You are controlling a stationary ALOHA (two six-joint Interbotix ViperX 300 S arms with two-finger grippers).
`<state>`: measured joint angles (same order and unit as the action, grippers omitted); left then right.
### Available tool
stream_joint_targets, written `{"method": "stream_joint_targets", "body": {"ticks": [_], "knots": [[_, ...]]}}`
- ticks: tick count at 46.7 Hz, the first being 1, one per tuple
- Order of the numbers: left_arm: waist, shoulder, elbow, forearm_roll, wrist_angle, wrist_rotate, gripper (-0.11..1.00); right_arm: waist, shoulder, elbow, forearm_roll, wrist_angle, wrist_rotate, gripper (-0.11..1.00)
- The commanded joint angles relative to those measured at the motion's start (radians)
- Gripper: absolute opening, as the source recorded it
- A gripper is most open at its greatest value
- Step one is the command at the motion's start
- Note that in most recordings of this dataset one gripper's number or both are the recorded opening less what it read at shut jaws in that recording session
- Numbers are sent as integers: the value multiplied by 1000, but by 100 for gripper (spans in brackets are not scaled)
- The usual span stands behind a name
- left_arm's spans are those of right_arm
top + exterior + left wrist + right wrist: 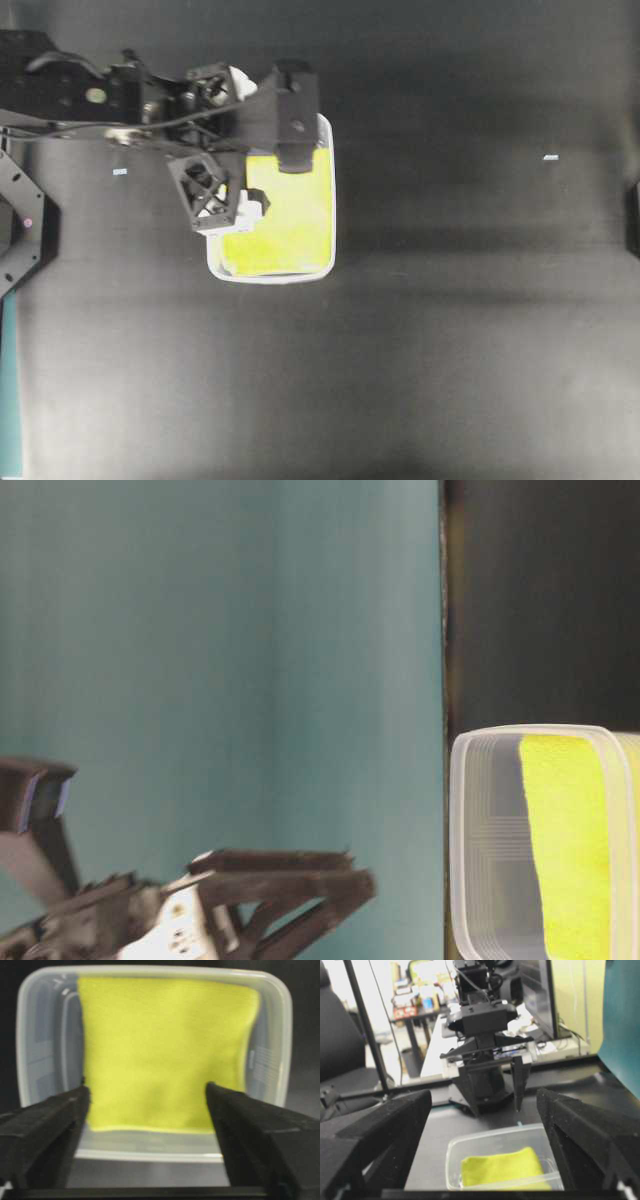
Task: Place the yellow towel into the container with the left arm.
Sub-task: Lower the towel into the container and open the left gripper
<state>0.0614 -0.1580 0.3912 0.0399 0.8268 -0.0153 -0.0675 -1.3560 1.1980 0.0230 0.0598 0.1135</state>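
Inside the container (280, 1035) we see the yellow towel (165, 1050) lying flat; our left tool (147, 1097) hangs wide above its rim, holding nothing.

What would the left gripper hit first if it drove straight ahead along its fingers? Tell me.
The yellow towel, most likely. The left gripper is open and its wrist view looks straight into the container, where the towel lies flat with nothing in between. Depth is unclear.

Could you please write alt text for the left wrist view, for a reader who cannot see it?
The yellow towel lies flat inside the container, a clear tub on a dark table. The left gripper is open above it, holding nothing.
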Motion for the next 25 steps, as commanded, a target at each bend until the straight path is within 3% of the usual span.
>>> {"method": "stream_joint_targets", "body": {"ticks": [1,8,18,25], "knots": [[6,-91,5,3,-15,-9,85,-2,3,-3,3,-12,3,81],[6,-245,54,3,-104,-31,87,-2,3,3,3,-12,3,81],[6,-476,215,3,-354,-40,87,-2,2,8,3,-32,3,81],[6,-601,295,3,-394,-55,87,-2,3,18,3,-61,5,81]]}}
